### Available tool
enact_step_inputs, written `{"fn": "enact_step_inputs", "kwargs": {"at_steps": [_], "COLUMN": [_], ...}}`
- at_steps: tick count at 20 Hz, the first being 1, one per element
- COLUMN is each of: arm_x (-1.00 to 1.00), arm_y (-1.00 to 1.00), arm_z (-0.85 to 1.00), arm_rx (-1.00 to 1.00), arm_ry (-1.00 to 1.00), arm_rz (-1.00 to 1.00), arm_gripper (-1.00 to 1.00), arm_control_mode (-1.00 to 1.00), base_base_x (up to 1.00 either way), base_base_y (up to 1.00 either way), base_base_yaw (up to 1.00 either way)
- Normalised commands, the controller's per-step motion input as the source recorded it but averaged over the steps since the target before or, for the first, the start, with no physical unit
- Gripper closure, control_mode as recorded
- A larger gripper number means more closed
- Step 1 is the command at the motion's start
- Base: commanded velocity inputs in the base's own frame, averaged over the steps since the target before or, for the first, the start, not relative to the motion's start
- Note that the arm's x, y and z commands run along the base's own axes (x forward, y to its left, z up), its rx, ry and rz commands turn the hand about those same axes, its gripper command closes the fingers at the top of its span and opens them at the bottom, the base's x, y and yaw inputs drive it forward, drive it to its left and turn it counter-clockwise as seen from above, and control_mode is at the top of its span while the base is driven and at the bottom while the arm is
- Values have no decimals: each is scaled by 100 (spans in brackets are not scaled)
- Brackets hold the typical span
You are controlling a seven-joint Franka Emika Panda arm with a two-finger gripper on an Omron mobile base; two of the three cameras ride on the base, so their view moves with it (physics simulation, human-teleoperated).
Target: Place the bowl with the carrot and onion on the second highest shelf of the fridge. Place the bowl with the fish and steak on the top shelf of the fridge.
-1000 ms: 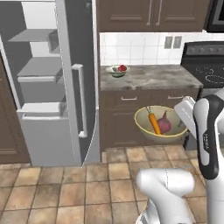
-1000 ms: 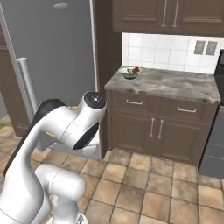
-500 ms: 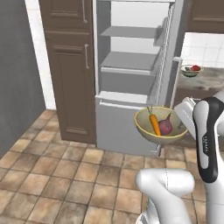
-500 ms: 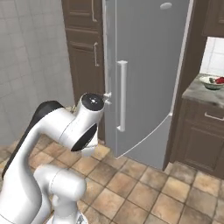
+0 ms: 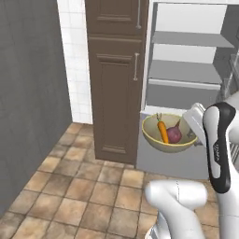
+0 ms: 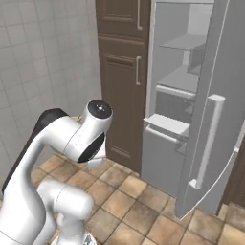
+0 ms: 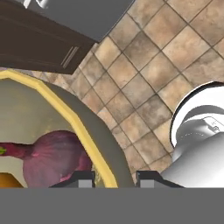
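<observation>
The gripper (image 7: 114,178) has its two dark fingertips closed on the yellow rim of the bowl (image 5: 169,135), one tip inside the rim and one outside, so the bowl hangs from the hand in the air above the tiled floor (image 5: 79,186). In the left base view the bowl sits level in front of the open fridge (image 5: 191,70), at about the height of its lower drawer front and well below the two grey shelves (image 5: 186,72) seen inside. A carrot (image 5: 162,131) leans upright against the bowl's inner wall with its green top up, and a purple onion (image 5: 174,135) lies just beside it on the right, touching it. From the hand view the onion (image 7: 52,155) rests against the inside of the rim near the fingertips. A tall brown cabinet (image 5: 116,79) stands against the fridge's left side. In the right base view the fridge door (image 6: 215,110) stands swung open toward the camera.
</observation>
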Motion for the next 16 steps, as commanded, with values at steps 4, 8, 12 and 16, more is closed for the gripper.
{"fn": "enact_step_inputs", "kwargs": {"at_steps": [4,8,12,16], "arm_x": [0,0,0,0], "arm_y": [0,0,0,0], "arm_z": [0,0,0,0], "arm_rx": [0,0,0,0], "arm_ry": [0,0,0,0], "arm_rz": [0,0,0,0], "arm_gripper": [100,100,100,100], "arm_control_mode": [100,100,100,100], "base_base_x": [100,100,100,100], "base_base_y": [58,8,-5,-14], "base_base_yaw": [-29,-40,-47,-41]}}
